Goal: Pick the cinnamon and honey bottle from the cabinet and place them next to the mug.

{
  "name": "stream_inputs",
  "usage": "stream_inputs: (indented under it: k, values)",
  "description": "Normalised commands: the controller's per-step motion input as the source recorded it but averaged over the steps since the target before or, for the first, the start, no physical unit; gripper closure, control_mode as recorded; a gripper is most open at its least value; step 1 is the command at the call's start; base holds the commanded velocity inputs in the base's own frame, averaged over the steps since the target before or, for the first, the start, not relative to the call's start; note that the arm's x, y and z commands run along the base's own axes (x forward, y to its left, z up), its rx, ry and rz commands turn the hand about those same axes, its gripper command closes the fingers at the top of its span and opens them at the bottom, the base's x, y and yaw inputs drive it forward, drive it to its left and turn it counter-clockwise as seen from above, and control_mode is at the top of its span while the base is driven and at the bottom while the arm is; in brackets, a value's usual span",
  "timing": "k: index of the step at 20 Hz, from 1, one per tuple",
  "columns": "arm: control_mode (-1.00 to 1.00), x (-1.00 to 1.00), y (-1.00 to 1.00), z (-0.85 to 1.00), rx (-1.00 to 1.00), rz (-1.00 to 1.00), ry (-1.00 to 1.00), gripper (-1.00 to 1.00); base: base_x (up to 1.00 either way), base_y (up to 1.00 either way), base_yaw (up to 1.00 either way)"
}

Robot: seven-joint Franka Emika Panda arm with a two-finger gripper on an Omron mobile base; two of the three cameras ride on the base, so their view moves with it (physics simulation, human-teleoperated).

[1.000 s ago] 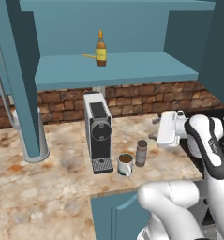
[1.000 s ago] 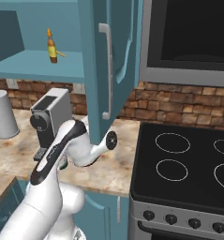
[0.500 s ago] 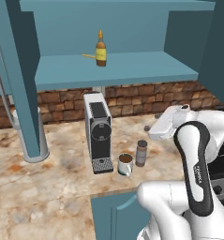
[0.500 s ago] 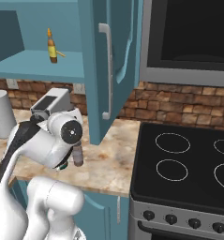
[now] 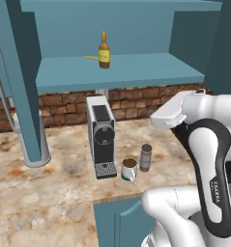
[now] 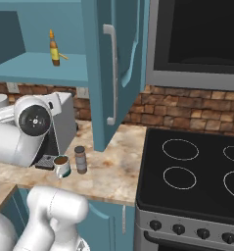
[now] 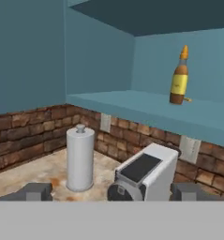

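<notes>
The honey bottle [image 5: 104, 50] [image 6: 54, 48] [image 7: 179, 77], amber with a yellow label and orange cap, stands upright on the shelf of the teal cabinet [image 5: 136, 72] [image 6: 30, 68] [image 7: 132, 104]. On the counter below, the brown cinnamon jar [image 5: 146, 157] [image 6: 80, 160] with its grey lid stands just right of the white mug [image 5: 129, 169] [image 6: 61, 166]. My gripper [image 7: 112, 192] is open, fingertips [image 7: 36, 191] wide apart with nothing between them. It hangs below shelf level, facing the cabinet, with the bottle up and to the right in the hand view.
A grey coffee machine [image 5: 102, 135] [image 6: 64, 122] [image 7: 144, 173] stands behind the mug. A white paper towel roll [image 7: 80, 157] is to its left. An open cabinet door [image 6: 113, 73] hangs right of the shelf, another [image 5: 15, 72] on the left. A black stove [image 6: 192, 176] lies to the right.
The arm has folded and swung; the hand has risen a little and turned toward the cabinet. The bottle, jar and mug have not moved. The gripper stays open.
</notes>
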Motion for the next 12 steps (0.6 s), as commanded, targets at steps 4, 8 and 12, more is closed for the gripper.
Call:
stream_inputs:
  k: [4,8,12]
  values:
    - [-1.0,0.0,0.11,0.59,0.07,-0.01,-0.08,-1.0,0.0,0.0,0.0]
    - [-1.0,0.06,0.0,0.56,0.07,-0.01,-0.01,-1.0,0.0,0.0,0.0]
    - [-1.0,0.4,0.0,0.45,0.0,0.0,0.01,-1.0,0.0,0.0,0.0]
